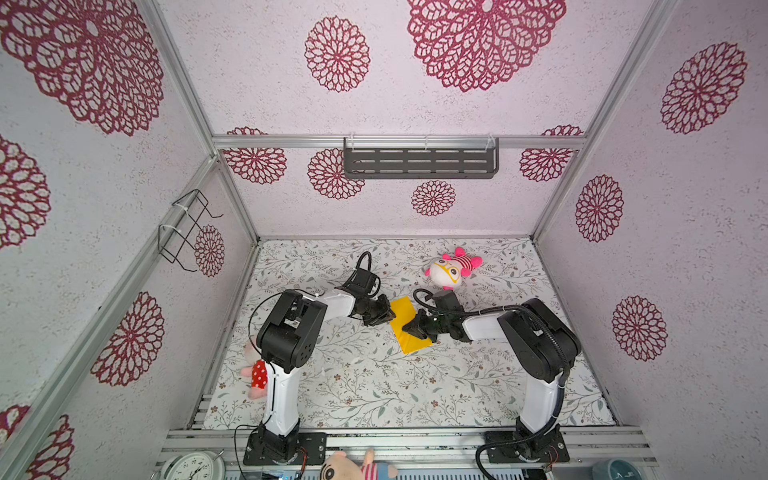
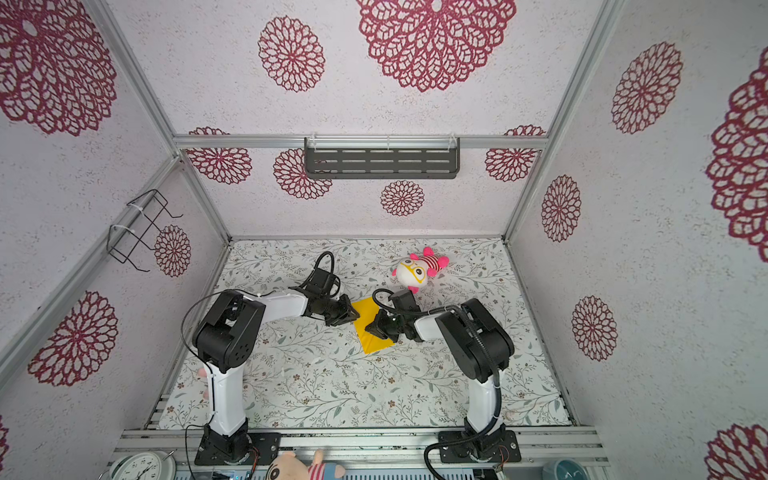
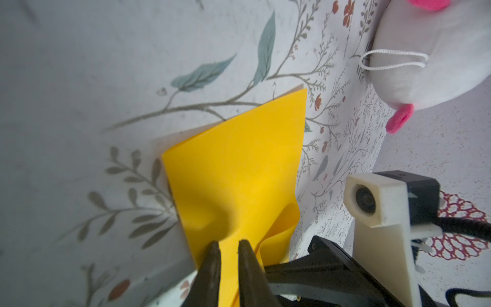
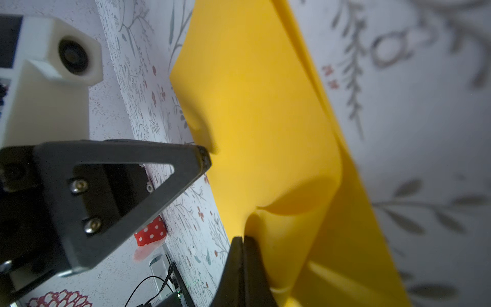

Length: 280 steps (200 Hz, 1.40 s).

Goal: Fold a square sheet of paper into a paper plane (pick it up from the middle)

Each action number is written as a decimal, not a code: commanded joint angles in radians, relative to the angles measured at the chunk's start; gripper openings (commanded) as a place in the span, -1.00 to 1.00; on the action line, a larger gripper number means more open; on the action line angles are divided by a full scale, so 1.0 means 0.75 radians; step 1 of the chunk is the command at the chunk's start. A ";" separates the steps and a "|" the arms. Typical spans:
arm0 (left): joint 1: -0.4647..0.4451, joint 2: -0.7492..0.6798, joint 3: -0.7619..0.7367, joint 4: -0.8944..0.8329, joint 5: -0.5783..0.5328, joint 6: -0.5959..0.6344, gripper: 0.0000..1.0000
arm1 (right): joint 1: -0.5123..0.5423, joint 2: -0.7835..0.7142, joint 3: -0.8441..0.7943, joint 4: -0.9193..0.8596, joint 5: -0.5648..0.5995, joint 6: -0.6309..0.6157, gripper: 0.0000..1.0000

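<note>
Partly paper (image 1: 404,309) hidden beneath arms; left gripper (image 3: 229,245) jaws slightly apart over it, right gripper (image 4: 242,239) jaws clamped on it.

The counter (image 1: 374,386) wears a pale cover printed with leafy sprigs. Near its middle rests the folded yellow-orange paper (image 1: 404,309). A pink-and-white plush toy (image 1: 451,268) lies near it, toward the back wall, and a red-dotted plush (image 1: 258,374) lies at the left edge.
</note>
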<state>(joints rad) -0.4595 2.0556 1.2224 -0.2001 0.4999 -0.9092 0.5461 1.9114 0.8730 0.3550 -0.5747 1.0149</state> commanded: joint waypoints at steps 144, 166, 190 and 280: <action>-0.002 0.035 -0.004 -0.082 -0.078 0.020 -0.67 | 0.002 -0.050 -0.030 -0.001 0.039 -0.024 -0.91; -0.003 0.034 -0.006 -0.085 -0.080 0.020 -0.68 | 0.004 -0.045 -0.034 0.001 0.045 -0.022 -0.91; -0.003 0.032 -0.006 -0.083 -0.078 0.019 -0.68 | 0.002 -0.042 -0.032 -0.011 0.049 -0.027 -0.91; -0.002 0.021 0.006 -0.088 -0.076 0.018 -0.68 | 0.002 0.003 -0.029 -0.015 0.064 -0.015 -0.87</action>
<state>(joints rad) -0.4595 2.0556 1.2224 -0.2039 0.4843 -0.9054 0.5461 1.9091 0.8597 0.3683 -0.5667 1.0138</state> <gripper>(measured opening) 0.163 0.058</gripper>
